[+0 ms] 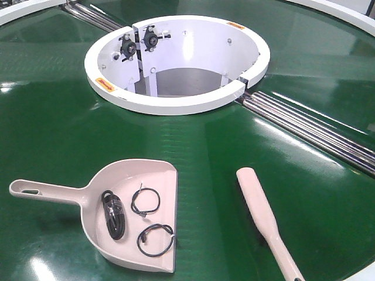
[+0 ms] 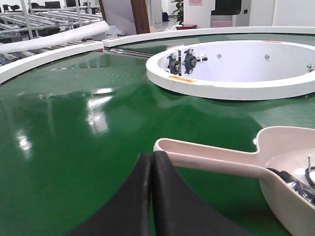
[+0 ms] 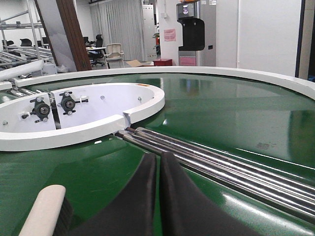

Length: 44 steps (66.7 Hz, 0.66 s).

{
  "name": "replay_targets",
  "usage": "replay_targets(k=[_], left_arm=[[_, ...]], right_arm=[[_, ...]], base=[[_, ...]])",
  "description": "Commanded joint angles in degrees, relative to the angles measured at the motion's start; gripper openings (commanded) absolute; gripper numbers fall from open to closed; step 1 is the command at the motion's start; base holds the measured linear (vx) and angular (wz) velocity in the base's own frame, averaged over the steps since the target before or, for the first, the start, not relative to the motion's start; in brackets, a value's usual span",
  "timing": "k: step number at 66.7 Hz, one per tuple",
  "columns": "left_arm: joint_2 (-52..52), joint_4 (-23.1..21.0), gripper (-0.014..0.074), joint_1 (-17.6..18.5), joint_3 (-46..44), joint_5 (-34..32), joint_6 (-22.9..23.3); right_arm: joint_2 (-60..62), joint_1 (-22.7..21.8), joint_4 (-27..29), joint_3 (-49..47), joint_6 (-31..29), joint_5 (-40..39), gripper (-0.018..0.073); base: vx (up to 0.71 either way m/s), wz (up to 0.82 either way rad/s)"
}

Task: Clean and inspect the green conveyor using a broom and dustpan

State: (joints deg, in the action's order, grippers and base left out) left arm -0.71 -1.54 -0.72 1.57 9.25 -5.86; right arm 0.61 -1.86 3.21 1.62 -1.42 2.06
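The green conveyor (image 1: 53, 123) rings a white hub (image 1: 176, 104). On the near belt lies the pale dustpan (image 1: 132, 175), its handle pointing left; it holds a black cable bundle (image 1: 114, 215) and two black wire loops (image 1: 145, 201). To its right the broom (image 1: 261, 205) lies flat, with its handle toward the near edge. My left gripper (image 2: 151, 155) is shut and empty, just left of the end of the dustpan (image 2: 206, 155) handle. My right gripper (image 3: 159, 156) is shut on nothing, and the broom (image 3: 44, 211) head lies to its left. Neither gripper shows in the front view.
Chrome roller rails (image 1: 310, 132) cross the belt from the hub to the right, and another set (image 1: 94, 16) runs off at the back left. The hub is an open well with bearing mounts (image 1: 137, 42) inside. A white outer rim (image 3: 246, 73) bounds the belt.
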Motion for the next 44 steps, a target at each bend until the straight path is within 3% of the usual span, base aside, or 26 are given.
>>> replay_targets(k=[1, 44], left_arm=[[-0.86, -0.47, -0.0024, 0.12, 1.33, -4.12, 0.56], [-0.86, -0.47, -0.0024, 0.12, 1.33, -4.12, 0.56]], right_arm=[[0.41, -0.2, -0.59, 0.76, -0.61, -4.03, -0.0005], [0.41, -0.2, -0.53, 0.76, -0.61, -4.03, -0.0005]], base=[[0.0, 0.0], [0.0, 0.0]])
